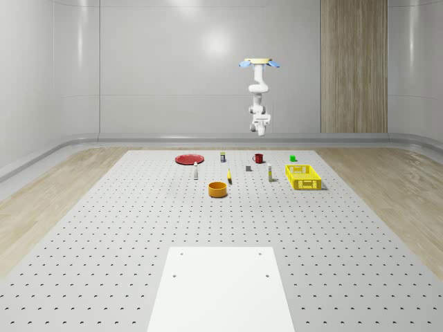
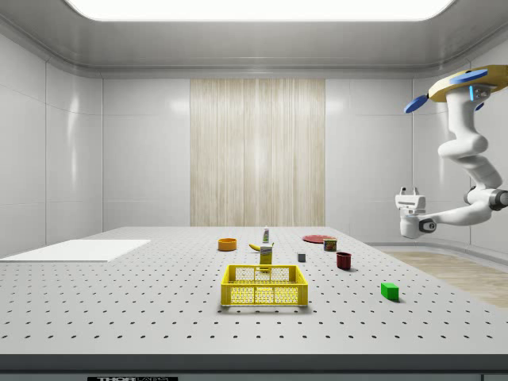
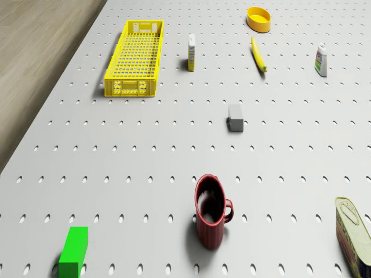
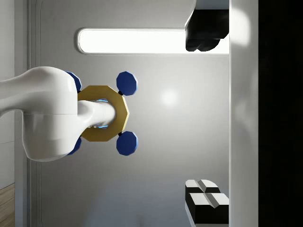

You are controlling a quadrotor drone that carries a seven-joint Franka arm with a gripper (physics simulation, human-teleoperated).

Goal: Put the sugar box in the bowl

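The sugar box [image 1: 270,173] [image 3: 191,52] [image 2: 266,255] is a small yellow-and-white box standing upright on the perforated table beside the yellow crate. The orange bowl [image 1: 218,189] [image 3: 259,18] [image 2: 227,244] sits nearer the table's middle, past a banana. The drone [image 1: 259,63] [image 2: 464,83] hovers high over the table's far edge, beyond the red mug. Its arm hangs down and curls back, so my gripper [image 1: 261,119] [image 2: 409,191] [image 4: 208,113] points up toward the ceiling, far above both objects. It is open, with nothing between its fingers [image 4: 206,198].
Scattered on the table are a yellow crate [image 1: 303,177] [image 3: 134,58], banana [image 3: 258,55], white bottle [image 3: 321,59], grey block [image 3: 235,117], red mug [image 3: 211,214], green block [image 3: 73,252], tin can [image 3: 353,231] and red plate [image 1: 188,159]. A white sheet [image 1: 221,287] lies at the near edge.
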